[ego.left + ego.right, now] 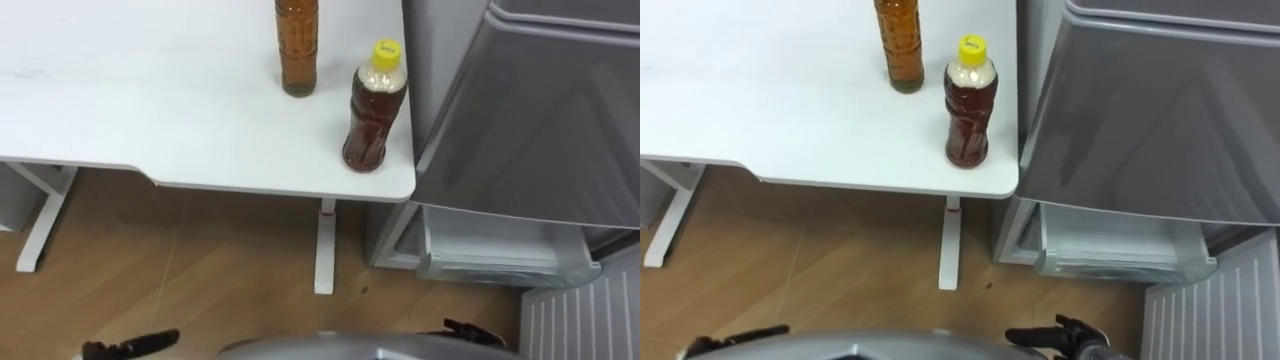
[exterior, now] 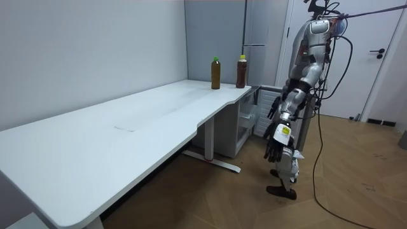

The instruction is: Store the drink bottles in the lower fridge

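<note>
Two drink bottles stand at the right end of the white table (image 1: 150, 110). A brown one with a yellow cap (image 1: 375, 105) is near the table's corner, and an amber one (image 1: 298, 45) is just behind it to the left. The grey fridge (image 1: 530, 110) stands right of the table. Its lower compartment (image 1: 500, 250) is open, with pale shelves showing. My left hand (image 1: 130, 348) and my right hand (image 1: 470, 333) hang low at the bottom edge, fingers relaxed and holding nothing. I stand a step back from the table's corner and the fridge.
The lower fridge door (image 1: 575, 320) swings out to my right, its ribbed white inside facing me. A white table leg (image 1: 325, 245) stands on the wooden floor (image 1: 200, 270) under the table, left of the fridge. In the room view the long table (image 2: 127, 127) runs along the wall.
</note>
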